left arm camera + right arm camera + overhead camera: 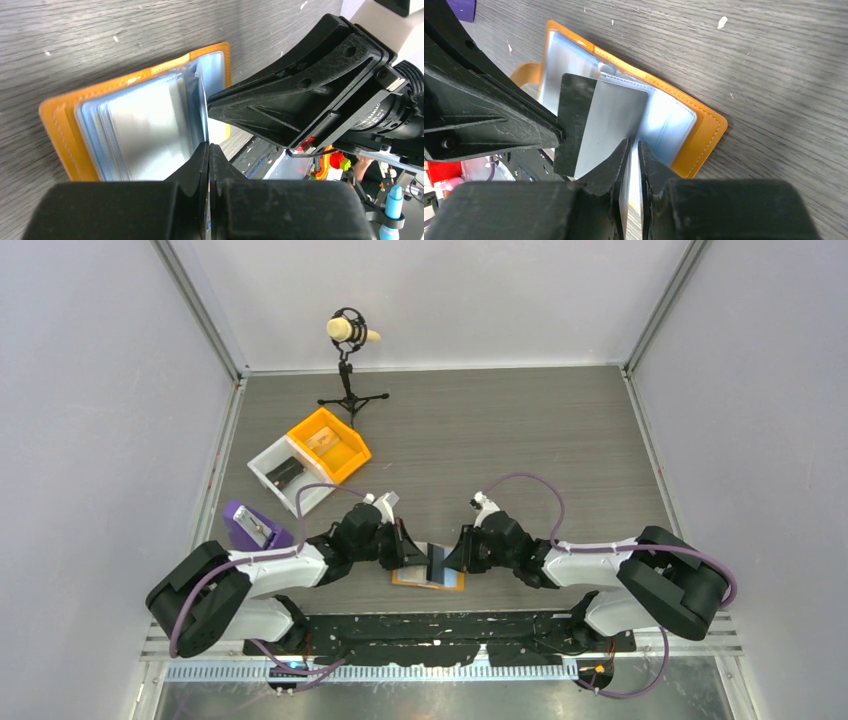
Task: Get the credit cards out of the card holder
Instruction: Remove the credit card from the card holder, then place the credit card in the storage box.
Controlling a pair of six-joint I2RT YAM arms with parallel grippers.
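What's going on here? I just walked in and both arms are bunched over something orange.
Both arms are working on an open orange card holder lying near the front middle of the table. The jaws of the left arm are shut, those of the right arm nearly so, and their tips meet over its clear pockets. A dark card stands tilted up between them; which jaws grip it is unclear.

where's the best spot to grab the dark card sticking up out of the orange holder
Pinch the thin dark rectangular card by its free edge, clear of the sleeves, one tool finger on each flat face, coming from above: it stands on edge over the open orange bifold card holder lying flat.
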